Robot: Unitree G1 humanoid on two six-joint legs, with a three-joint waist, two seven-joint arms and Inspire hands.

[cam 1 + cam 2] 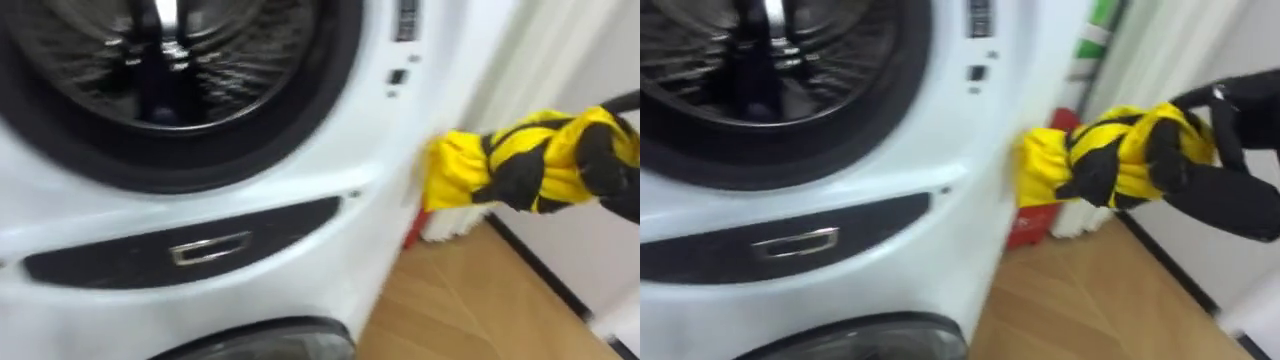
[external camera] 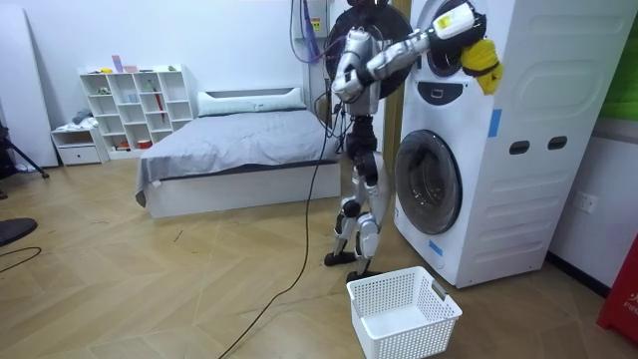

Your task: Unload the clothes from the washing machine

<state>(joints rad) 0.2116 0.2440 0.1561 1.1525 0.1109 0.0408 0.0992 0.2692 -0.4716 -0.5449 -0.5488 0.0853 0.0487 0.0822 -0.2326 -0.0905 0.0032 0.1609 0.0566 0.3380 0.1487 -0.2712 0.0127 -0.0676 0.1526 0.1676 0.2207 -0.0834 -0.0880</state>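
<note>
A home bedroom: a grey bed (image 2: 239, 150) mid-frame, white shelves (image 2: 135, 105) at upper left, stacked washing machines (image 2: 518, 199) at right, wooden floor (image 2: 150, 289).

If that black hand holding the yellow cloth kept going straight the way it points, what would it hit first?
The right hand, curled round the yellow cloth, points toward the washing machine. Straight on, it would probably meet the machine's white front beside the drum opening, though depth is unclear.
</note>
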